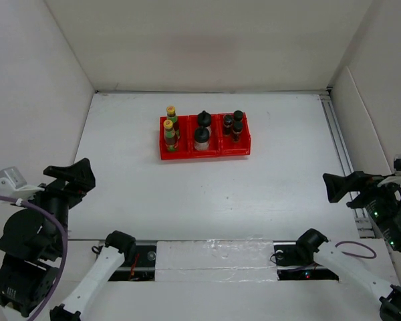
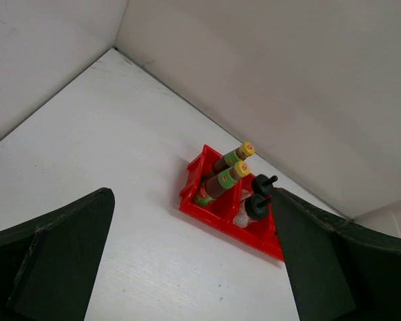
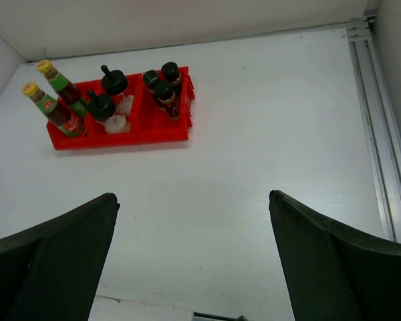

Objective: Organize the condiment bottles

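Observation:
A red three-compartment tray (image 1: 204,152) stands at the far middle of the table. Its left compartment holds two tall yellow-capped bottles (image 1: 170,127), the middle one two white jars with black lids (image 1: 202,135), the right one three small dark-capped shakers (image 1: 234,124). The tray also shows in the left wrist view (image 2: 214,212) and the right wrist view (image 3: 120,139). My left gripper (image 1: 80,175) is open and empty at the near left, far from the tray. My right gripper (image 1: 331,187) is open and empty at the near right.
White walls enclose the table on the left, back and right. A metal rail (image 1: 339,147) runs along the right edge. A white taped strip (image 1: 214,257) lies at the near edge between the arm bases.

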Controlling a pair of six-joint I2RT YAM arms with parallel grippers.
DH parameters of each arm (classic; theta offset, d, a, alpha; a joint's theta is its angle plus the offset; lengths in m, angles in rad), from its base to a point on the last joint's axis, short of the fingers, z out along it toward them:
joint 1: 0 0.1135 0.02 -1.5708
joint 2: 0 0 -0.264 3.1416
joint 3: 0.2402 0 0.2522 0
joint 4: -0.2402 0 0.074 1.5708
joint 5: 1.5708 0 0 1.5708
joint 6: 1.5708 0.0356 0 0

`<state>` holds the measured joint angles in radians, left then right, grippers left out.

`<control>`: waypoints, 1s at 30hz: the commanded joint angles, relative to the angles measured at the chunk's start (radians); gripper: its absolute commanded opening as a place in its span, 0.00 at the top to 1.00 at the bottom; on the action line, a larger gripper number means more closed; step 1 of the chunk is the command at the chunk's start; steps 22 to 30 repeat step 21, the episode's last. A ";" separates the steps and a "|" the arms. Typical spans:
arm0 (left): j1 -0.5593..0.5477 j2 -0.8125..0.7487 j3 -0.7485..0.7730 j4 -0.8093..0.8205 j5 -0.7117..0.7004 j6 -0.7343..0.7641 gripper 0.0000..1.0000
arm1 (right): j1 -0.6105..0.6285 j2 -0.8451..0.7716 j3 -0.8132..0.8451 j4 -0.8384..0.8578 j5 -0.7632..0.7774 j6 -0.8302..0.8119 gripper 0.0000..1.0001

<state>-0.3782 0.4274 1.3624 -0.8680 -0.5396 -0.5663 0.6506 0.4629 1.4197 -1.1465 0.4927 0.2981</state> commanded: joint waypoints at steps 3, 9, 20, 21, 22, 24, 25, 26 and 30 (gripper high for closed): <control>0.002 -0.007 0.018 -0.040 -0.059 -0.004 0.01 | 0.012 -0.026 0.051 -0.032 0.050 -0.010 0.00; 0.002 -0.012 -0.009 -0.016 -0.053 -0.010 0.01 | 0.012 -0.027 0.116 -0.068 0.056 -0.011 0.00; 0.002 -0.038 -0.049 -0.005 -0.056 -0.012 0.01 | 0.021 -0.023 0.137 -0.091 0.096 -0.010 0.00; 0.002 -0.042 -0.055 -0.002 -0.056 -0.015 0.01 | 0.021 -0.026 0.131 -0.081 0.096 -0.010 0.00; 0.002 -0.042 -0.055 -0.002 -0.056 -0.015 0.01 | 0.021 -0.026 0.131 -0.081 0.096 -0.010 0.00; 0.002 -0.042 -0.055 -0.002 -0.056 -0.015 0.01 | 0.021 -0.026 0.131 -0.081 0.096 -0.010 0.00; 0.002 -0.042 -0.055 -0.002 -0.056 -0.015 0.01 | 0.021 -0.026 0.131 -0.081 0.096 -0.010 0.00; 0.002 -0.042 -0.055 -0.002 -0.056 -0.015 0.01 | 0.021 -0.026 0.131 -0.081 0.096 -0.010 0.00; 0.002 -0.042 -0.055 -0.002 -0.056 -0.015 0.01 | 0.021 -0.026 0.131 -0.081 0.096 -0.010 0.00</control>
